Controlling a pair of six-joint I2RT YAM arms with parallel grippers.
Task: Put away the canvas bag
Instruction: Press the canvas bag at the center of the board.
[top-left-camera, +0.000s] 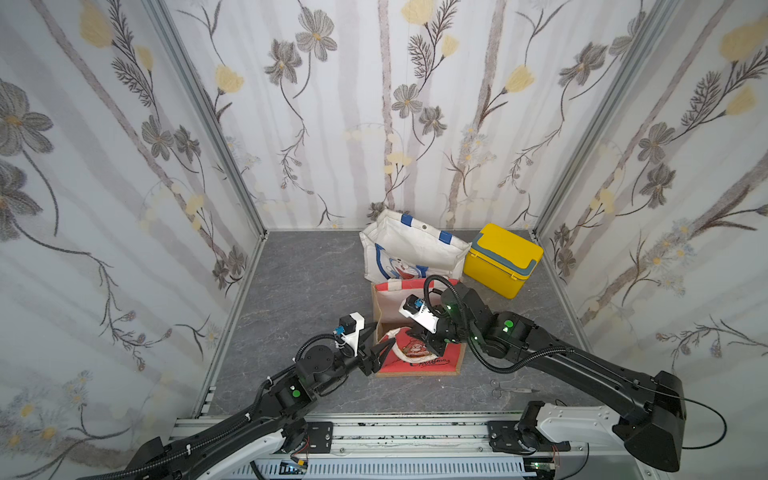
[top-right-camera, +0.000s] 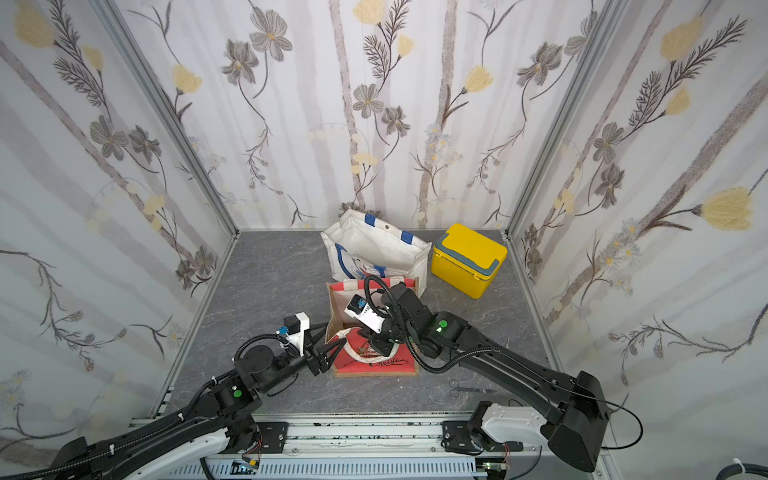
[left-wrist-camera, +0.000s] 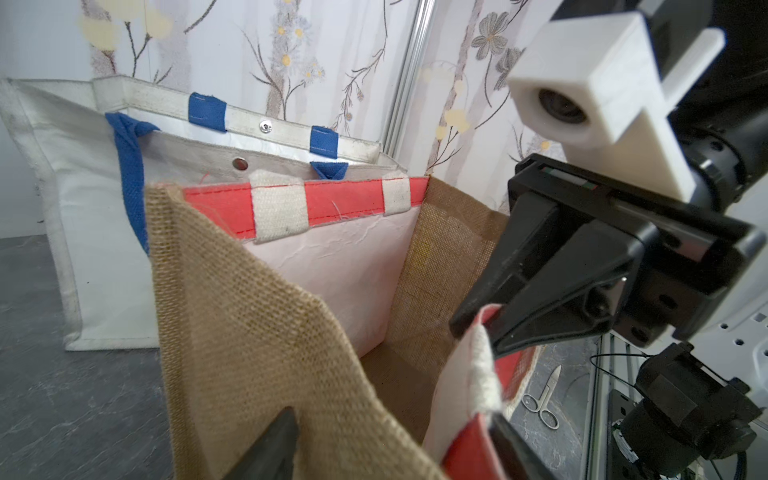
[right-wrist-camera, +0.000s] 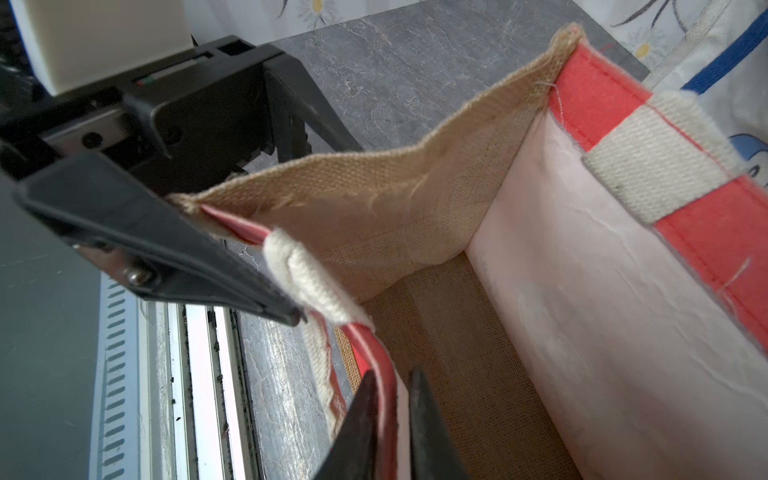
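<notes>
Flattening the canvas bag (top-left-camera: 432, 365) for storage, apparently. Stands open in the middle of the tabletop (top-left-camera: 307, 291), just in front of the white tote (top-left-camera: 409, 245), near the yellow box (top-left-camera: 500, 257), well apart from the scissors (top-left-camera: 509, 390). Held at the near red rim by the right pincer (left-wrist-camera: 478, 332), nipped together on the fabric beside a strap end; straddled at the near jute corner by the left pincer (top-left-camera: 380, 348), spread apart and gripping nothing yet. Close the left on the corner seam before pulling; then draw both outward together, keeping the rim taut and level, to fold the jute sides inward rather than drag the bag.
</notes>
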